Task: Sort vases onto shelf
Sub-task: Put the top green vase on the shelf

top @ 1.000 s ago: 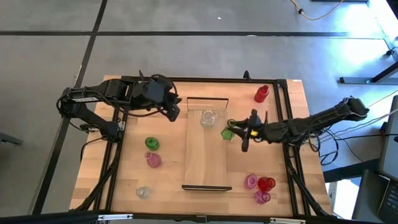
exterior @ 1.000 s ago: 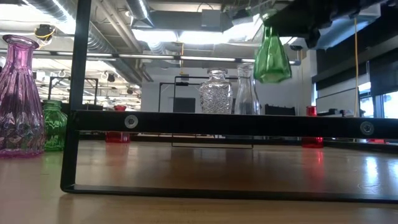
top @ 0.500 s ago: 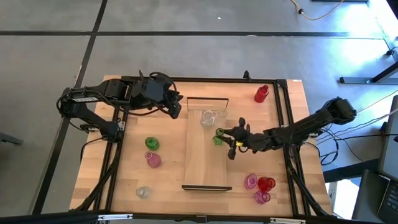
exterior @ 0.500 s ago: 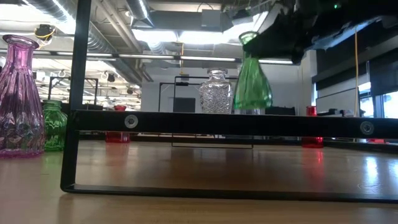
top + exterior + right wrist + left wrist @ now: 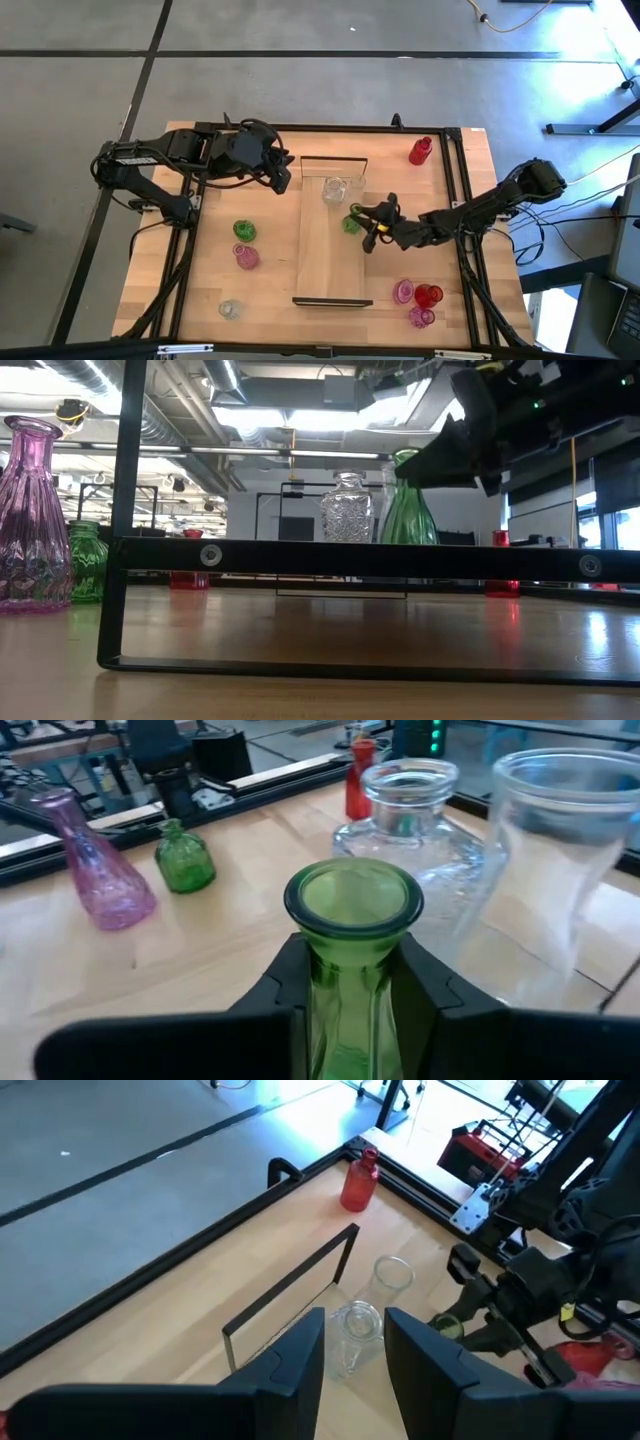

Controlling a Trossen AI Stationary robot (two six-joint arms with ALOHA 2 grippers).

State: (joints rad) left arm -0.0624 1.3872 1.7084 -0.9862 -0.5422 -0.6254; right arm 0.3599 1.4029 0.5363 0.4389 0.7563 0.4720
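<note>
My right gripper (image 5: 368, 224) reaches from the table's right over the shelf (image 5: 322, 262) and is shut on a green vase (image 5: 351, 222), which stands upright in the low view (image 5: 405, 518). A clear cut-glass bottle (image 5: 334, 188) and a clear tall vase (image 5: 548, 850) stand on the shelf's far part, just beyond the green one. My left gripper (image 5: 283, 176) hovers open by the shelf's far left corner, touching nothing; its wrist view looks at the clear bottle (image 5: 355, 1332). My right gripper pinches the green vase's narrow neck (image 5: 350, 982), just under the flared rim (image 5: 352, 898), between its two fingers. The fingers come level from the table's right side. The vase is upright over the shelf's right edge; the frame bar hides whether its base rests on the board.
On the table left of the shelf stand a green vase (image 5: 244, 230), a pink vase (image 5: 246, 257) and a clear one (image 5: 230, 310). Near the right near corner are two pink vases (image 5: 403, 291) and a red one (image 5: 429, 295). Another red vase (image 5: 420, 151) stands at the far right.
My right gripper has moved toward the table's left, from beside the shelf to over its right edge, and has come down. The green vase it carries has dropped from well above the frame bar to level with the clear bottle, and has turned from tilted to upright.
</note>
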